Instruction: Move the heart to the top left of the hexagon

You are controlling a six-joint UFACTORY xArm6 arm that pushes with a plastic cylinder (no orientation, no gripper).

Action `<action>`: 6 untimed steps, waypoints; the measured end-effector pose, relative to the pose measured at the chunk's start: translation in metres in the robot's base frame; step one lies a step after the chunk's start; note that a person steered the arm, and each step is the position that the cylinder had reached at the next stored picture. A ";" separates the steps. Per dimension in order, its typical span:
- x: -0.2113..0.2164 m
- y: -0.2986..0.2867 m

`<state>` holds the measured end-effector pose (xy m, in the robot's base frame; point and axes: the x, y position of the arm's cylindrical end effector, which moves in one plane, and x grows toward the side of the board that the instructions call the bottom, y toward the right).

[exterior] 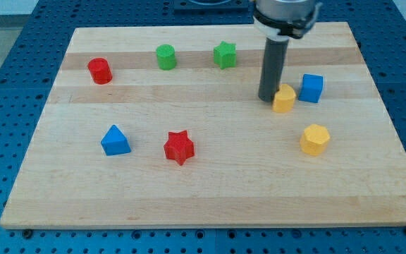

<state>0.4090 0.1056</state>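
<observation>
The yellow heart (285,99) lies at the view's upper right of the wooden board (210,190). The yellow hexagon (315,139) sits below it and a little to the right. My tip (268,97) stands right at the heart's left side, touching or almost touching it. A blue cube (311,88) is just to the right of the heart.
A red cylinder (100,71), a green cylinder (165,57) and a green star (225,54) line the view's top. A blue triangular block (115,140) and a red star (179,147) sit lower left. The board rests on a blue perforated table.
</observation>
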 end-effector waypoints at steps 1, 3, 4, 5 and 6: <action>-0.022 -0.004; 0.007 0.029; 0.014 0.038; 0.014 -0.010; 0.038 -0.020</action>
